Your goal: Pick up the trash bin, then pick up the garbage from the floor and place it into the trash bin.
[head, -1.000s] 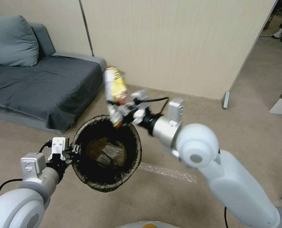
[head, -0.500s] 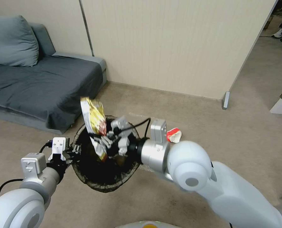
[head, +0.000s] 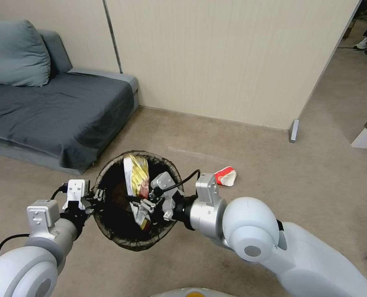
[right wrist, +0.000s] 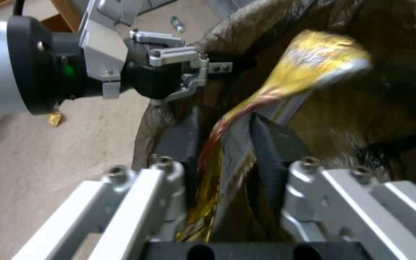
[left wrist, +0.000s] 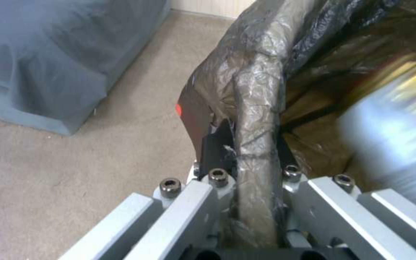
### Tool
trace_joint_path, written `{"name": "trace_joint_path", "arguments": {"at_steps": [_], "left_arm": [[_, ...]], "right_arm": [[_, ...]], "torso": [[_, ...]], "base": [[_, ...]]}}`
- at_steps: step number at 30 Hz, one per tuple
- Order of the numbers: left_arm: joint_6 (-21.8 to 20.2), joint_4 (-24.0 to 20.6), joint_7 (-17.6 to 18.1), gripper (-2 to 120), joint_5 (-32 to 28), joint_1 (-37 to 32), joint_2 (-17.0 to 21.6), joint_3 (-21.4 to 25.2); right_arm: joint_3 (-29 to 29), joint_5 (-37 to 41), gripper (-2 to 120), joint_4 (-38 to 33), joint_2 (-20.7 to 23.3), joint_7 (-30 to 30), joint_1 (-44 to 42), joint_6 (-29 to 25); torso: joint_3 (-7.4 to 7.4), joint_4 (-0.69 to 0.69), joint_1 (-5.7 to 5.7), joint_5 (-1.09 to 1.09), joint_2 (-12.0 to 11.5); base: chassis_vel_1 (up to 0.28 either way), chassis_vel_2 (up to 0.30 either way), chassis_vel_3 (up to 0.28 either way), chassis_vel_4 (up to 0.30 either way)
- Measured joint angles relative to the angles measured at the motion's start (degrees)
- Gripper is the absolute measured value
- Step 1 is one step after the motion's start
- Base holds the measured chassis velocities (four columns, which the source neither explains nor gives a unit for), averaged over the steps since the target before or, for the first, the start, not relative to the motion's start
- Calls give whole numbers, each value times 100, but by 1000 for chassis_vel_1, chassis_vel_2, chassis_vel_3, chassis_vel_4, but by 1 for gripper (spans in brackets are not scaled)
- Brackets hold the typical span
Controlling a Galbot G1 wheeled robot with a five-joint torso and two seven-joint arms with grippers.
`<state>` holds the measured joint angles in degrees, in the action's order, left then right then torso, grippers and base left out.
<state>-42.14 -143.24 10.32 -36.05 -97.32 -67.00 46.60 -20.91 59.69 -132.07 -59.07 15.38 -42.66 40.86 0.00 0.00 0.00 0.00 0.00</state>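
The trash bin [head: 128,243], round with a dark bag liner over its rim, hangs off the floor in my left gripper [head: 95,197], which is shut on the near-left rim. In the left wrist view both fingers clamp the lined rim [left wrist: 258,119]. My right gripper [head: 144,206] is inside the bin's mouth, opening on a yellow snack packet [head: 136,177] that stands up from between its fingers [right wrist: 273,141]. The packet [right wrist: 314,61] reaches over the liner. A red-and-white wrapper [head: 226,176] lies on the carpet just right of the bin.
A grey sofa [head: 47,107] stands at the left, close behind the bin. A beige partition wall [head: 233,62] runs across the back, ending at a metal foot [head: 293,130]. Open carpet lies to the right. A small yellow scrap [right wrist: 54,118] lies on the floor.
My right gripper has come down and toward me with the yellow packet, from above the bin's far rim into its mouth, uncovering the red-and-white wrapper. The left gripper and bin have stayed still.
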Motion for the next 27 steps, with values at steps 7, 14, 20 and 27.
{"name": "trace_joint_path", "arguments": {"at_steps": [7, 14, 20, 27], "left_arm": [[0, 0, -9, 2, -32, 13, 47, 27], [0, 0, -19, 2, -32, -5, 72, 40], [0, 0, -28, 2, -27, -24, 34, 14], [0, 0, -45, 2, -9, -58, -2, 5]], "right_arm": [[74, -18, 55, -70, -16, 3, -20, 20], [385, 129, 82, -182, -71, 4, 193, -293], [1046, 448, 97, -198, -63, -23, 437, -628], [2681, -283, 100, 38, 326, -271, -110, -1001]], "torso": [[0, -1, 0, 0, 0], [0, 0, 0, -1, 0], [0, 1, 0, 0, 0], [0, 1, 0, 1, 0]], "base": [[0, 0, 0, 0], [0, 0, 0, 0], [0, 0, 0, 0], [0, 0, 0, 0]]}}
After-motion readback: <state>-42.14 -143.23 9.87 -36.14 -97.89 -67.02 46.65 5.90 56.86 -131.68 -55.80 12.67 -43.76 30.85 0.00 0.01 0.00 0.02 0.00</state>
